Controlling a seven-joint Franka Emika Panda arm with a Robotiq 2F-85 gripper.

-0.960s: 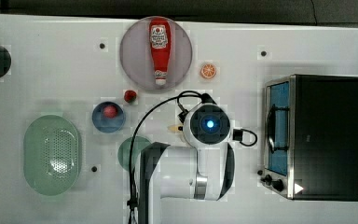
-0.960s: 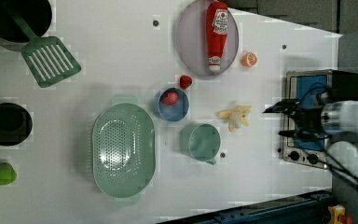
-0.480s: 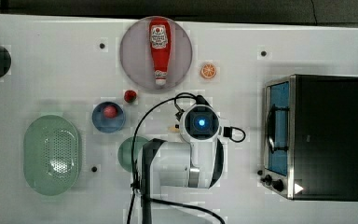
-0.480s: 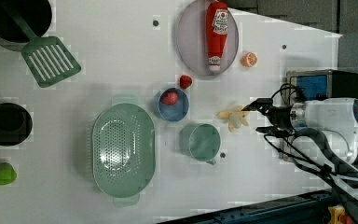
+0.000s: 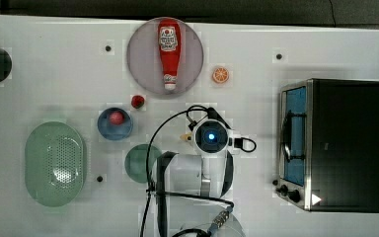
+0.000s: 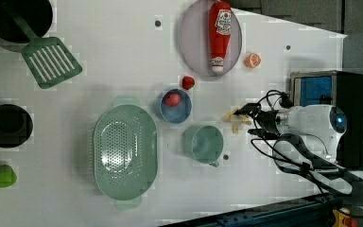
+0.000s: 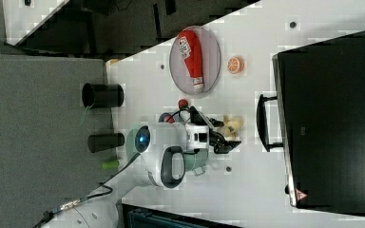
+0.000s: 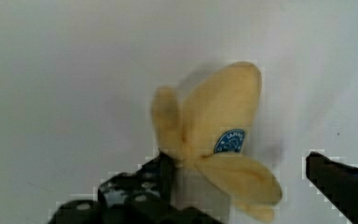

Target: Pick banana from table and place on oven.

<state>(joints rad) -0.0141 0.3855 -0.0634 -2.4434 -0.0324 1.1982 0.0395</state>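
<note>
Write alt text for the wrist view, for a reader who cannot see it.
A pale yellow toy banana with a round blue sticker lies on the white table, filling the middle of the picture. The open gripper has one dark finger on each side of it, not yet closed.

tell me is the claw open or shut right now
Open. In the wrist view the claw has its two dark fingers apart on either side of the banana, which lies on the table.

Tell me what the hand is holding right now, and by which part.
Nothing is held. The hand is open, its fingers on either side of the banana, which lies on the table.
</note>
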